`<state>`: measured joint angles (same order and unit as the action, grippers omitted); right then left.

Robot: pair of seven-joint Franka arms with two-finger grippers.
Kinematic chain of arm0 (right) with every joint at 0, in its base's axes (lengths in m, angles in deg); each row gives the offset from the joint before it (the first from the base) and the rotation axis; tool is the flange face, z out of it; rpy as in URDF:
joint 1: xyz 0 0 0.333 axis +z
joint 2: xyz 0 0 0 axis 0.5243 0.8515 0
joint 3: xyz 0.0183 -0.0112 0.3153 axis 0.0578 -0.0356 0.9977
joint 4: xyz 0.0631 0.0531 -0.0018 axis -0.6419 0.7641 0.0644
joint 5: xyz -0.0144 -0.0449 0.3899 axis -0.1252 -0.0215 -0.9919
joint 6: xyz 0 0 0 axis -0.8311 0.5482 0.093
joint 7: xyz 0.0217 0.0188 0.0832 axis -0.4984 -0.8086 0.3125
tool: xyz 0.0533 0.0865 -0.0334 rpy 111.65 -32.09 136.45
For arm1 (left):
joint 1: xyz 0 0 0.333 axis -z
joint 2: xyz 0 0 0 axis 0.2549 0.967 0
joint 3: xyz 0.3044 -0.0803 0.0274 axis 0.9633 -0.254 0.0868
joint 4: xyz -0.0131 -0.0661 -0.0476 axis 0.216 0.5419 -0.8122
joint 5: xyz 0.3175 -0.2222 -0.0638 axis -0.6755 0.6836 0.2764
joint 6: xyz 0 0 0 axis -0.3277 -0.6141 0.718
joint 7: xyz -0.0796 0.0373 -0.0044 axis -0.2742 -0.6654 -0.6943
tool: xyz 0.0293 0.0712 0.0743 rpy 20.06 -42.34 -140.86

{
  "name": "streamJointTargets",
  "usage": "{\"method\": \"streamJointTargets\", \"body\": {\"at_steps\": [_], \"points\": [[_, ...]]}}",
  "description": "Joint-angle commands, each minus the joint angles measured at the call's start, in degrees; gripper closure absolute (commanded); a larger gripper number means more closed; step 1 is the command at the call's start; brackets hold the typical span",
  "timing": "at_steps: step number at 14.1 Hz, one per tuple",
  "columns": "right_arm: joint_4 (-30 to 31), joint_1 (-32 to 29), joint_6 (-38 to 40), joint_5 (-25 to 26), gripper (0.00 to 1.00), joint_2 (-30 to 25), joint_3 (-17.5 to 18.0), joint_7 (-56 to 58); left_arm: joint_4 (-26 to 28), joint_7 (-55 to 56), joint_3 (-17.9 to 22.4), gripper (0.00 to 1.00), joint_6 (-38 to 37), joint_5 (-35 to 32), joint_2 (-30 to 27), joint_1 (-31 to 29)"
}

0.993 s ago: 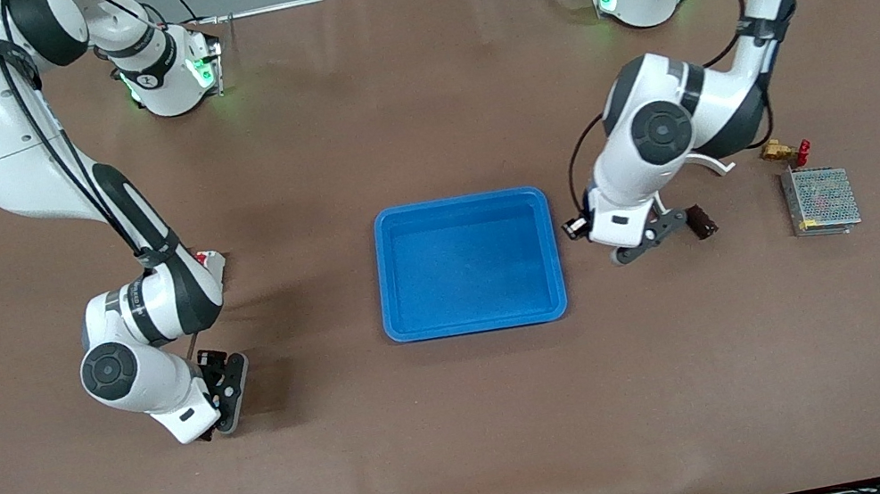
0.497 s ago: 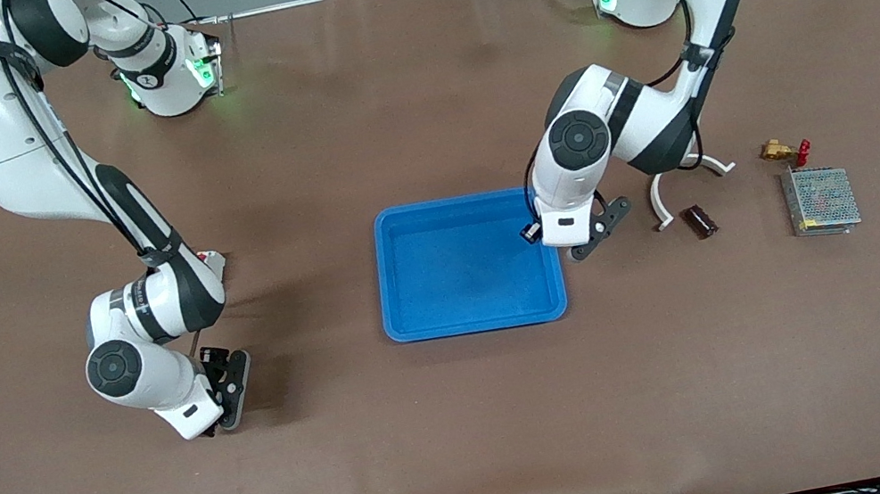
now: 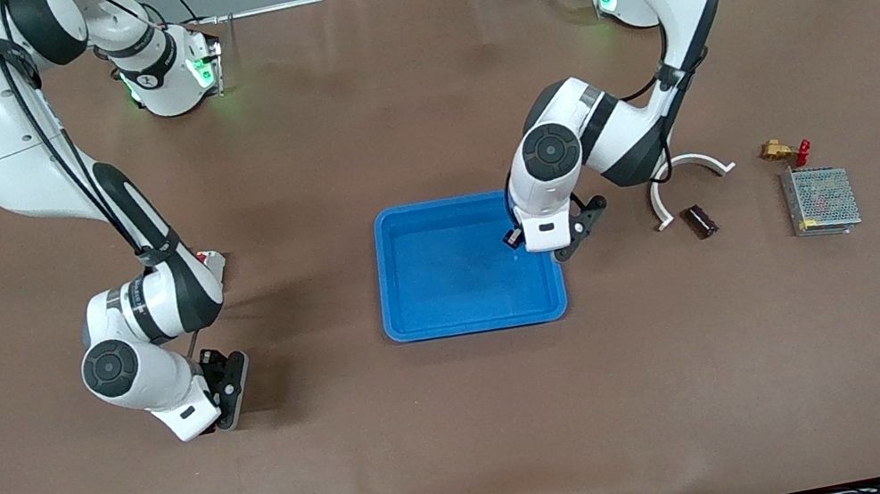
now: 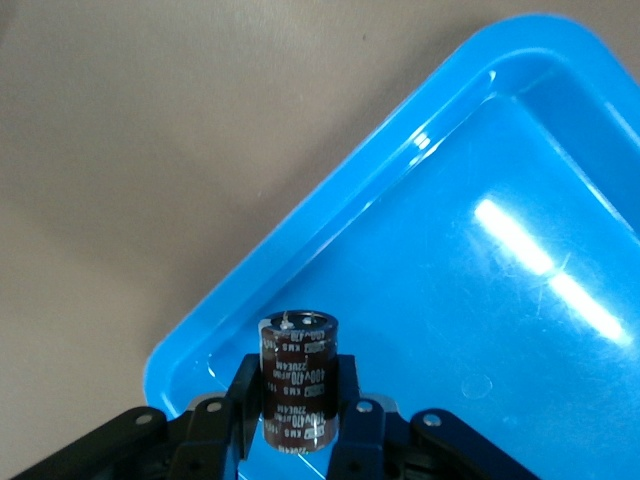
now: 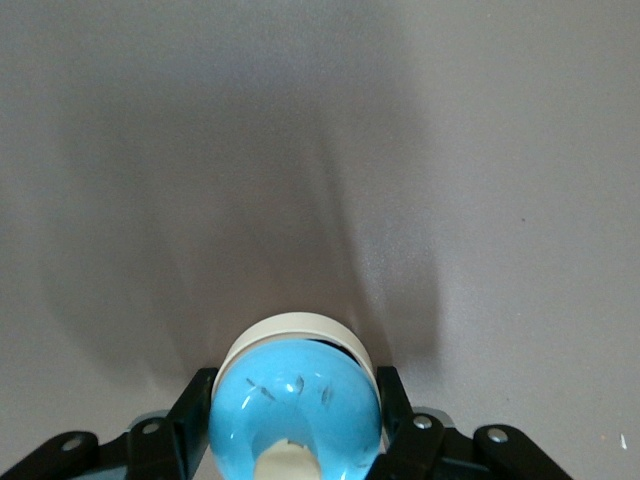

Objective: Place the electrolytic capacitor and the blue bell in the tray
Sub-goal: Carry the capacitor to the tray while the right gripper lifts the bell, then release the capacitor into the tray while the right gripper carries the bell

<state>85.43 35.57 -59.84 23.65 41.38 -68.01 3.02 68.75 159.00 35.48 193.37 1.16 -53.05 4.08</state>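
Left arm is reaching in from its base, elbow bent, wrist pointing down. Left gripper (image 4: 297,412) is hanging over the tray's corner nearest its base, fingers (image 4: 243,400) clamping a capacitor. Right arm is folding low over the table. Right gripper (image 5: 296,420) is squeezing a blue bell.

Place: a robotics lab or test bench.
Surface: one wide table (image 3: 436,429) under a plain brown mat.
Machines: two white Franka arms bolted at the table's edge, green lights glowing on their bases.
Frame: aluminium rails at the corners, grey floor with a yellow line.
Wiring: black cables along the table's edge nearest the camera.
Parts: a meshed power supply (image 3: 821,200) and a brass fitting (image 3: 782,151).
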Motion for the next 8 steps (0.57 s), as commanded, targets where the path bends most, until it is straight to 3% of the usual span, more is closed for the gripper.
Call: {"method": "streamJointTargets", "body": {"at_steps": [1,8], "points": [[-0.4,-0.6,0.6,-0.6,0.57,-0.2,0.4,0.0,-1.4,4.3,0.2,1.0,1.1,-1.3,1.9,1.0],[-5.8,-0.4,9.0,-5.6,0.57,-1.0,0.5,-0.6,-1.4,7.1,0.3,1.0,2.2,-1.4,4.5,2.0]]}}
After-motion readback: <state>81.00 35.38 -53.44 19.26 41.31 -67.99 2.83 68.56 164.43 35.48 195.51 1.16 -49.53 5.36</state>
